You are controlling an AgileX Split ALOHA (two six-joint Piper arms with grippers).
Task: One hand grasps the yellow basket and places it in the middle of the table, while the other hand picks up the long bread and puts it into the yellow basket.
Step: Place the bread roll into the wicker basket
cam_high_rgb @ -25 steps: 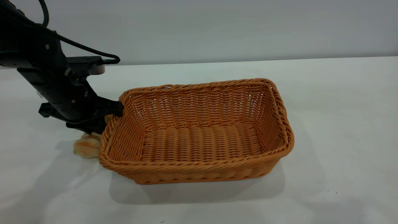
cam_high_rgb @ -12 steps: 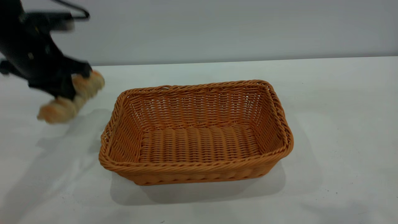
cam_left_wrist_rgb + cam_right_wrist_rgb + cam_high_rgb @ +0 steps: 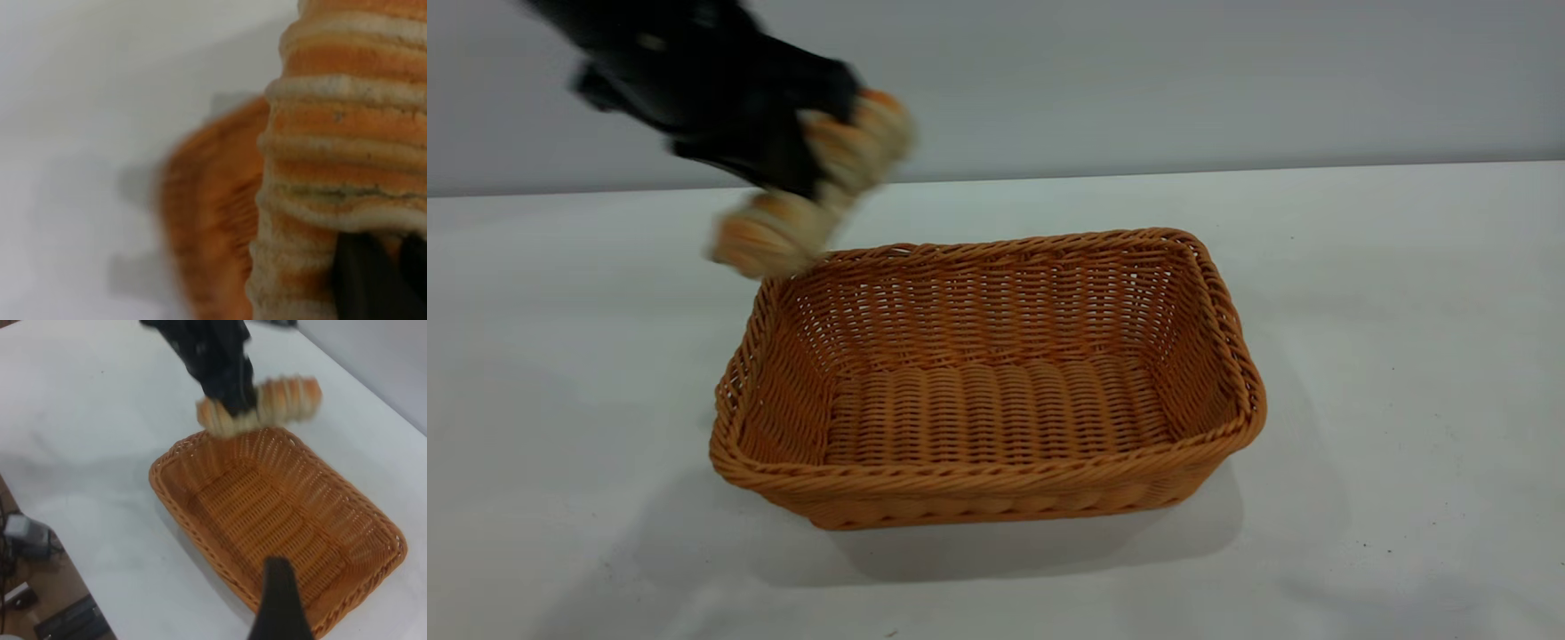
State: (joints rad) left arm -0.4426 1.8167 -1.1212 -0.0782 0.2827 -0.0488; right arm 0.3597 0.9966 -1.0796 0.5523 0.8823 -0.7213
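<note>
The orange-brown basket (image 3: 978,477) stands empty on the white table (image 3: 1405,311), near the middle. My left gripper (image 3: 809,151) is shut on the long bread (image 3: 765,236), a ridged orange and cream loaf. It holds the bread tilted in the air above the basket's back left corner. In the left wrist view the bread (image 3: 347,133) fills the right side of the frame by a dark finger (image 3: 363,280), with the basket (image 3: 213,220) blurred to its left. The right wrist view shows the bread (image 3: 287,397), the left gripper (image 3: 223,373) and the basket (image 3: 287,520) from above. My right gripper (image 3: 277,600) hangs over the basket's near rim there.
A plain grey wall runs behind the table. In the right wrist view the table's edge shows, with cables and boxes (image 3: 30,540) on the floor beyond it.
My left gripper has lifted the bread from the table at the basket's left and carried it up and to the right, over the back left corner. The basket stays put.
</note>
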